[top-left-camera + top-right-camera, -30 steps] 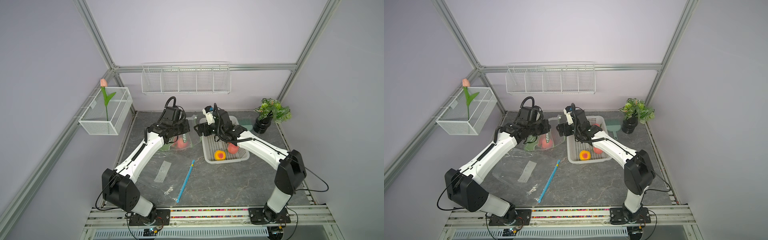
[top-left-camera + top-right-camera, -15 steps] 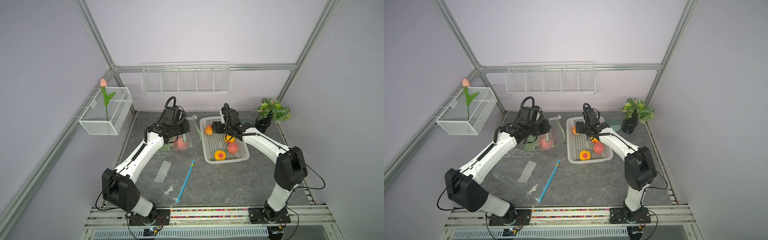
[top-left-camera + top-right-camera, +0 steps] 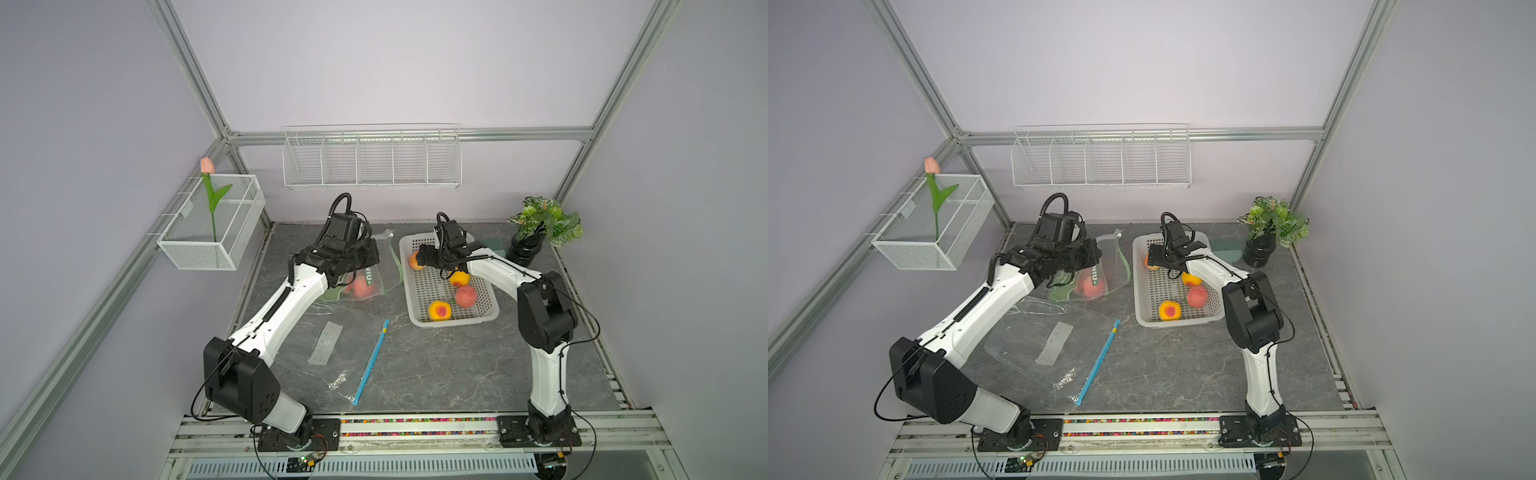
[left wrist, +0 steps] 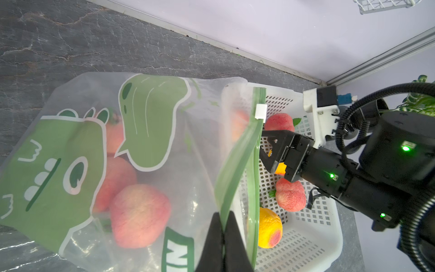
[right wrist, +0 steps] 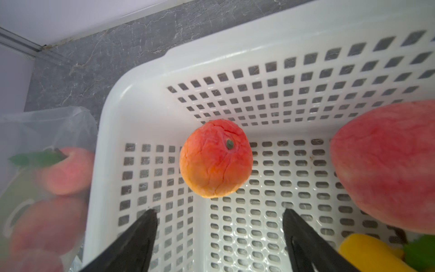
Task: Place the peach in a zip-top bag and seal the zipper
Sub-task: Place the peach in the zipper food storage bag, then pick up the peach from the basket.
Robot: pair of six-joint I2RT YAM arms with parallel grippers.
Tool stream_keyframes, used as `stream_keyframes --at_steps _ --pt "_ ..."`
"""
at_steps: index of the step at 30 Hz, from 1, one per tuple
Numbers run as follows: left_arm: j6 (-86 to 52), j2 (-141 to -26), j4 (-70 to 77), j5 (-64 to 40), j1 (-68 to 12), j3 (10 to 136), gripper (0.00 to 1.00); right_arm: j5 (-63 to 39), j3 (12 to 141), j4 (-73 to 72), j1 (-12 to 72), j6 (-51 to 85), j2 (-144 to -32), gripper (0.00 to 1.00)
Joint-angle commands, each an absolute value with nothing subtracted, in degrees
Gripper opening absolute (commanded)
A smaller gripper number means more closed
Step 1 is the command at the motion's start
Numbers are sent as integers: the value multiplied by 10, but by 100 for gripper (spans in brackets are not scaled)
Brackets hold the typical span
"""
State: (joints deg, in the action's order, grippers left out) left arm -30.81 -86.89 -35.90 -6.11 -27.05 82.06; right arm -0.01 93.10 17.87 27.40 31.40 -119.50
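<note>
Two bags are seen. Nearest, a clear bag [image 3: 1025, 332] lies flat. Beyond it, the printed bag [image 4: 150, 113] is held up by its green rim [image 4: 237, 160], which is pinched tight in the left gripper [image 4: 224, 215]. Its mouth is turned to the basket [image 5: 211, 58], and several peaches [image 4: 138, 214] are already inside.

Farther back, the peach [image 5: 215, 157] rests in the basket's far corner, framed by the right gripper [image 5: 219, 212], whose jaws are spread wide and empty. The peach is judged light, soft-skinned and liable to roll, so it is best taken across its middle.

Its underside is hidden, the bagged fruit is blurred by film, and the rim's lower end is cut off.
</note>
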Motion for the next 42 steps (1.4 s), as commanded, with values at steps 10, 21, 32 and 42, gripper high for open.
stream_keyframes --at_steps 10,21,32,42 --pt "-299 -856 -356 -66 -269 817 0 -49 1014 165 253 366 -1283 85" --pt "-300 -856 -355 -69 -268 817 0 -73 1047 167 250 380 -1322 81" --pt "-300 -857 -356 -69 -268 817 0 -84 1011 137 250 384 -1301 69" --pt "-299 -857 -357 -67 -268 818 0 -80 904 59 245 384 -1206 66"
